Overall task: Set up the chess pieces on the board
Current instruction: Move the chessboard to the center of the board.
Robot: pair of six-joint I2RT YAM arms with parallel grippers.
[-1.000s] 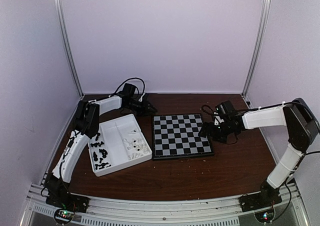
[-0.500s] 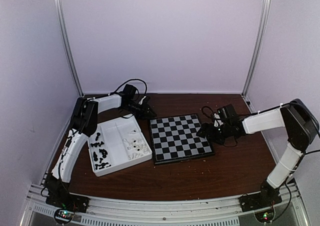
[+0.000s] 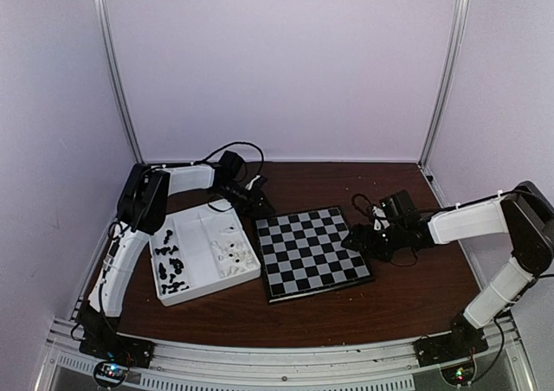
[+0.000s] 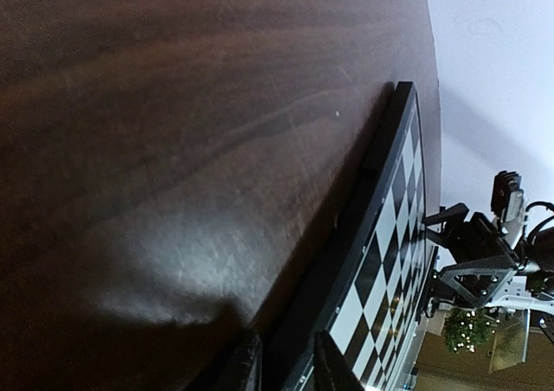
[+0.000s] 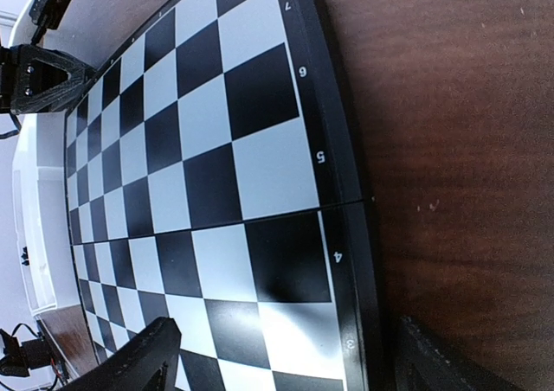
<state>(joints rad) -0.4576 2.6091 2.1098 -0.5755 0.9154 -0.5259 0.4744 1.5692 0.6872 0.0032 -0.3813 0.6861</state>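
Plainly, the board (image 3: 313, 254) lay skewed on the brown worktop (image 3: 398, 300), its sides turned out of line with the worktop's edges. It sat just beside the white tray (image 3: 208, 227) on its left — whether the two touched could not be told. The chess pieces sat in that tray: the black pieces (image 3: 171, 270) heaped in the left compartment, the white pieces (image 3: 232, 254) in the near right one, next to the board.

The left fingers (image 4: 245, 365) were at the board's far left corner. In the left wrist view one finger stood over the worktop and the other over the checks, with the black rim filling the narrow gap between them. Whether they actually clamped the rim could not be told.

The right fingers (image 5: 147, 361) were at the board's right edge, spread wide — one above the checked squares, the other over the bare wood just outside the rim, near the printed numbers 3 and 4. They gripped nothing. Both arms reached low across the worktop to the board from opposite sides.
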